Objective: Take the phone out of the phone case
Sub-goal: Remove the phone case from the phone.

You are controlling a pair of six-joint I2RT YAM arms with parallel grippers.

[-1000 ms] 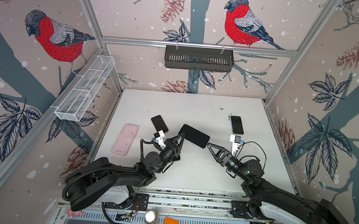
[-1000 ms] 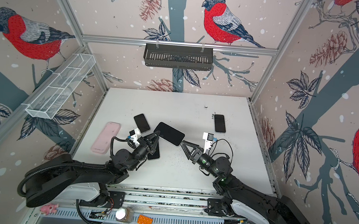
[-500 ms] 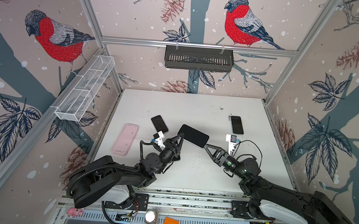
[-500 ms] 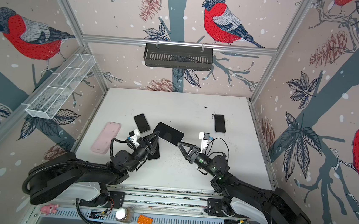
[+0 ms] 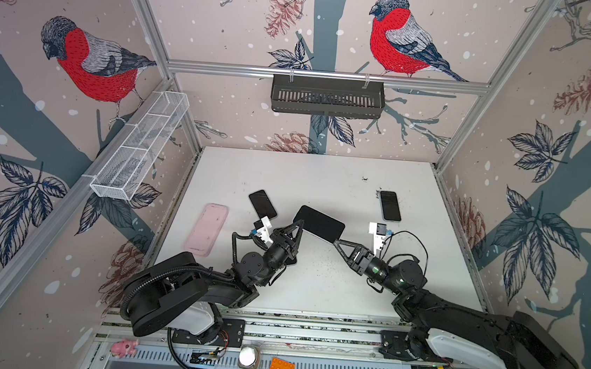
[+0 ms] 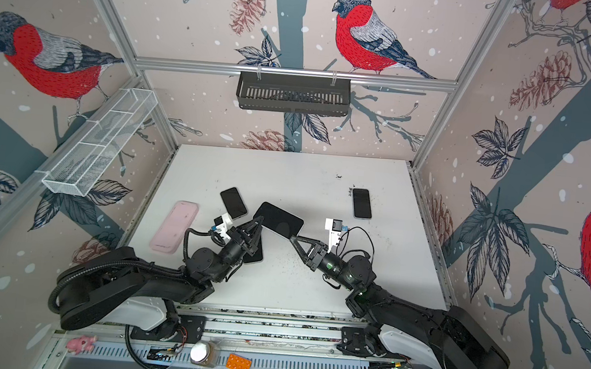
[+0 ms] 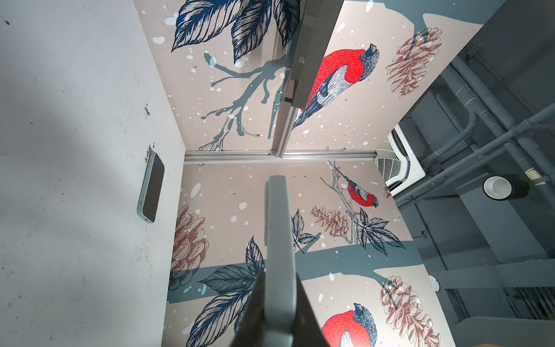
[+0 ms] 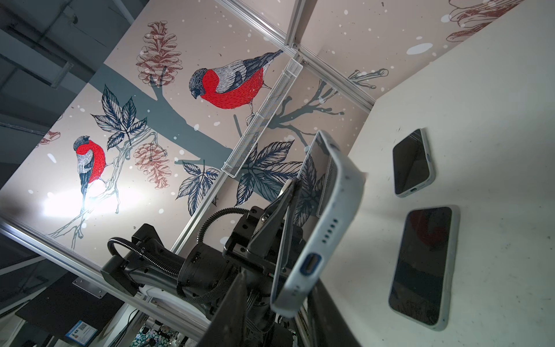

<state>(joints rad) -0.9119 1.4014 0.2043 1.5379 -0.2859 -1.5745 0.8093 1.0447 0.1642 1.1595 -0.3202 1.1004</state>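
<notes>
In the left wrist view, only the thin edge of the phone case (image 7: 277,240) seen; fingers (image 7: 250,315) of the left gripper (image 7: 279,275) dark, blurred, cut off by the frame. In the right wrist view, fingers (image 8: 231,315) of the right gripper (image 8: 276,282) blurred and cut off as well; cannot tell if closed on the phone case. In both top views, half hidden under the left arm (image 6: 168,284): a second phone (image 6: 258,253) on the table (image 6: 287,177). Near right, right arm (image 5: 492,334) cut off by the edge.
</notes>
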